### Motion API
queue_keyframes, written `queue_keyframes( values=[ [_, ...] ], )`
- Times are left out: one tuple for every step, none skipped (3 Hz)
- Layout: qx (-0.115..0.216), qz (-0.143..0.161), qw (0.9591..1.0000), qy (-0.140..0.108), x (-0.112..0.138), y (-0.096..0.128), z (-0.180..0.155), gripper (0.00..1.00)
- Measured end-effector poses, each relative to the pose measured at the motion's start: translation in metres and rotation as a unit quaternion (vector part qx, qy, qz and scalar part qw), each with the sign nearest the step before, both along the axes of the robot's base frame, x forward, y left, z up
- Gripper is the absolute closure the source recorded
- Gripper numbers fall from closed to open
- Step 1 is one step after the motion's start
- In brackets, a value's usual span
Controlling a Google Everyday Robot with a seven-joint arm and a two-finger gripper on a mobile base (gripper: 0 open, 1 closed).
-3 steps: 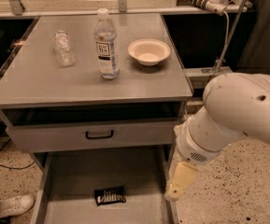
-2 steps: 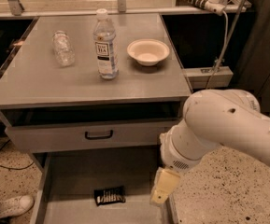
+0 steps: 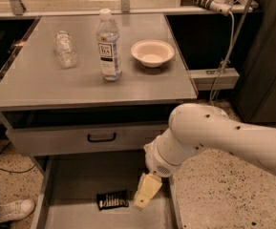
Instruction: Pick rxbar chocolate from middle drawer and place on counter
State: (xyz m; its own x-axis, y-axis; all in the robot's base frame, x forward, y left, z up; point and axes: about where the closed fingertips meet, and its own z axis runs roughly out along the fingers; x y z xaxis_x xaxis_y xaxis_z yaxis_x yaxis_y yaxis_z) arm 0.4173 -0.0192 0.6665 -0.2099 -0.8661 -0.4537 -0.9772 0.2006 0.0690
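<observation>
The rxbar chocolate (image 3: 112, 200) is a flat black wrapper with white lettering lying on the floor of the open middle drawer (image 3: 75, 175), a grey metal tray pulled out at the bottom. My gripper (image 3: 145, 193) hangs on the white arm above the drawer's right part, its tan fingers pointing down just right of the bar and apart from it. The counter (image 3: 47, 82) is the grey tabletop above the drawers.
On the counter stand an upright water bottle (image 3: 109, 44), a clear bottle lying on its side (image 3: 66, 48) and a white bowl (image 3: 152, 52). A shut grey drawer front with a black handle (image 3: 101, 137) sits above the open drawer. A shoe (image 3: 11, 210) is at lower left.
The arm has swung left and down over the open drawer, bringing the gripper from the drawer's right wall to just beside the bar. The bar has not moved.
</observation>
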Motion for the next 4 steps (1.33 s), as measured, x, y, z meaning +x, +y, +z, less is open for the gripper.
queue_keyframes(
  values=[
    [0.003,0.000,1.0000,0.008,-0.001,0.000,-0.006,0.00],
    [0.024,0.003,0.9996,0.011,0.001,0.009,-0.031,0.00],
    [0.064,-0.004,0.9979,-0.001,0.019,0.016,-0.066,0.00],
    [0.092,-0.010,0.9956,-0.010,0.036,0.020,-0.096,0.00]
  ],
)
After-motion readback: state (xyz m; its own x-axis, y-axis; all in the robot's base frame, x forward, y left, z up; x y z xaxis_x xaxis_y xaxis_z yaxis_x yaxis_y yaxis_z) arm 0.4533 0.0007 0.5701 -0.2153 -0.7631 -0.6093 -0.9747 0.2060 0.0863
